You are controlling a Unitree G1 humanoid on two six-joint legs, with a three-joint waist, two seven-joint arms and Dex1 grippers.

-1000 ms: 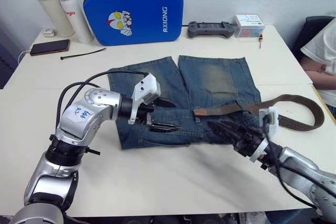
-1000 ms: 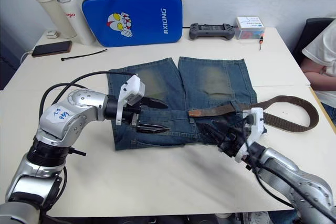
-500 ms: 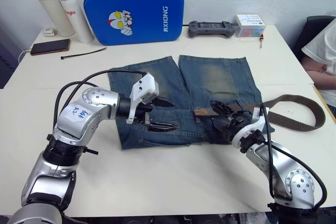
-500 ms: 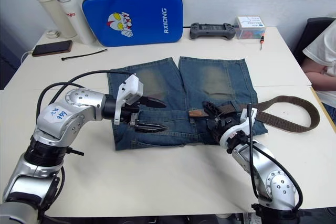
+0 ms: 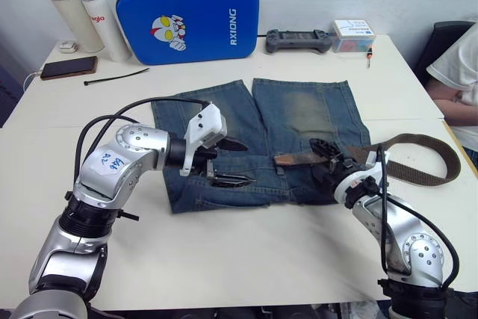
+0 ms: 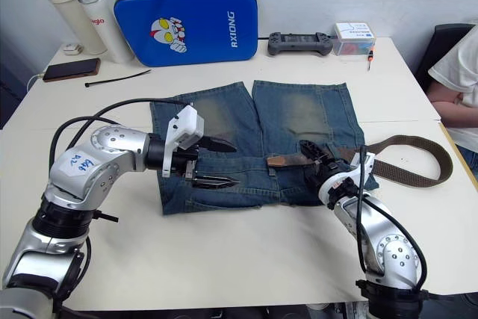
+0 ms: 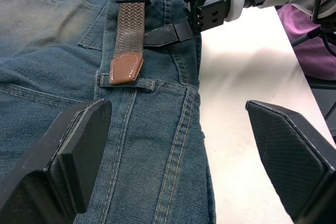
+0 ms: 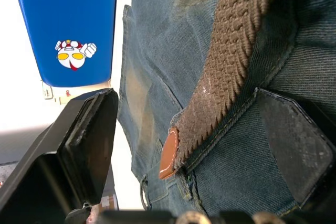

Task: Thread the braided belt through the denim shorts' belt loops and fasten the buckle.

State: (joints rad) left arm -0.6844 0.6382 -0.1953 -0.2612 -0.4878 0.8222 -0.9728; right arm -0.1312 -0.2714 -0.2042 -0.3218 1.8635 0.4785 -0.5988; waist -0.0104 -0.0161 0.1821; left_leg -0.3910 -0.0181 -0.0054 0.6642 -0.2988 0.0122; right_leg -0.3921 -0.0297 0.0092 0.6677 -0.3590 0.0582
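Silver-grey metal arms with rounded joints; looping black cables; white wrist housings; black two-fingered left gripper (image 5: 228, 162) and right gripper (image 5: 323, 156); blue-marked white label on left arm.

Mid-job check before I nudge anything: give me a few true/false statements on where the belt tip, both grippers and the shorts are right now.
1. The braided belt lies with its tan tip on the waistband of the denim shorts. True.
2. The left gripper is shut on the belt tip. False: it is open over the waistband, and the tip lies ahead of it, untouched.
3. The right gripper is open, with the belt running between its fingers. True.
4. The belt already runs round the whole waistband. False: most of it loops on the table on the robot's right.
5. The blue case lies on top of the shorts. False: it stands behind them, against the wall.
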